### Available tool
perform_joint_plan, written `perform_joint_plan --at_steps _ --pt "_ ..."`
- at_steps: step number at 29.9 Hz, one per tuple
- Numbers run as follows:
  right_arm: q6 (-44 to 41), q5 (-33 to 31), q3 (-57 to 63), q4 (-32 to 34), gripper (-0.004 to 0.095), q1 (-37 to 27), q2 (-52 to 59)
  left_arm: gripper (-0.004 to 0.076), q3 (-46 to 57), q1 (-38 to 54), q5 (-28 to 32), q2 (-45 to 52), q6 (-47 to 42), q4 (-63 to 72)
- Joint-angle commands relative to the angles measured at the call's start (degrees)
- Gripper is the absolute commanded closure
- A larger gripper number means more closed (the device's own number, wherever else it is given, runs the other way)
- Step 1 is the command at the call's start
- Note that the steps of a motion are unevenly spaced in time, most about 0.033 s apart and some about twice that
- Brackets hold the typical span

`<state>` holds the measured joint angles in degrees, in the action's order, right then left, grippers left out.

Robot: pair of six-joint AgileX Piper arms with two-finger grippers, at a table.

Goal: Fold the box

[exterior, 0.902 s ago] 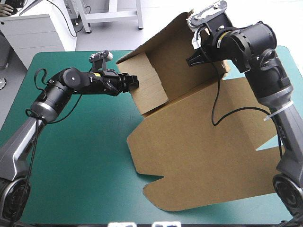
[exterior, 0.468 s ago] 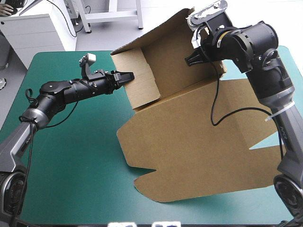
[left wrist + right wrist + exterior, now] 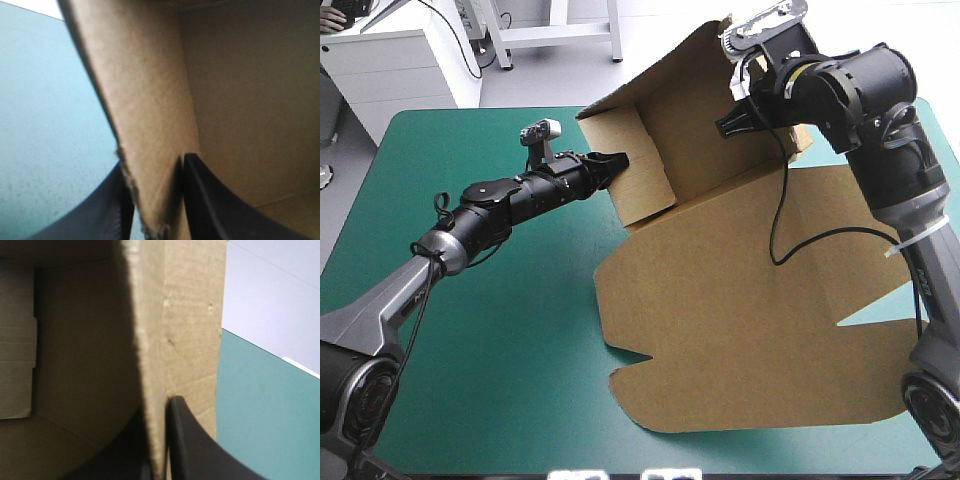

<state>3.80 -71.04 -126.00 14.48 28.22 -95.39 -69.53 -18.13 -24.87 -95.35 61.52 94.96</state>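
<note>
In the high view, the brown box (image 3: 740, 300) lay over the table's (image 3: 470, 330) 3 o'clock half, with its walls raised toward 12. The left tool (image 3: 617, 160) was closing on the 11 o'clock wall and the right tool (image 3: 728, 125) held the 1 o'clock wall. In the left wrist view, black fingers (image 3: 210, 200) stood open around a wall edge. In the right wrist view, fingers (image 3: 190, 440) pinched the board.
</note>
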Motion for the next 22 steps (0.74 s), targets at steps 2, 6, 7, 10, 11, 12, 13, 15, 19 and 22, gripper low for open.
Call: perform_joint_plan --at_steps 2,6,7,10,11,12,13,15,19,22 --pt "0.7 2.4 -1.5 -17.6 0.0925 1.6 2.1 0.0539 -3.2 -2.3 -9.4 0.9 1.8 10.1" --pt "1.4 2.3 -1.5 -18.9 0.0924 1.6 2.0 0.0562 -3.7 -2.3 -12.8 0.4 1.8 10.1" --pt "1.4 1.9 -1.5 -18.8 0.0924 1.6 2.0 0.0596 -3.8 -2.3 -13.1 0.5 1.8 10.1" --pt "1.4 1.3 -1.5 -18.2 0.0924 1.6 2.0 0.0734 -4.0 -2.3 -13.0 1.3 1.8 10.1" --pt "1.4 1.3 -1.5 -17.9 0.0924 1.6 2.0 0.0731 -4.0 -2.2 -13.0 1.6 1.8 10.1" --pt "1.2 1.2 -1.5 -17.4 0.0924 1.6 2.0 0.0732 -4.0 -2.2 -13.0 2.0 1.8 10.1" --pt "1.1 1.2 -1.5 -16.6 0.0924 1.6 2.0 0.0732 -4.0 -2.2 -13.0 2.3 1.9 10.1" --pt "0.1 1.1 -1.5 -14.8 0.0924 1.6 1.9 0.0732 -4.0 -2.2 -12.8 3.4 1.9 10.0" --pt "-2.0 -0.4 -1.5 -9.7 0.0924 1.6 0.7 0.0732 -4.0 -2.3 -7.1 6.2 1.3 6.9" --pt "-3.2 -0.6 -1.5 -7.8 0.0924 1.6 -1.3 0.0732 -4.3 -2.4 -0.7 8.9 -4.4 -0.7"
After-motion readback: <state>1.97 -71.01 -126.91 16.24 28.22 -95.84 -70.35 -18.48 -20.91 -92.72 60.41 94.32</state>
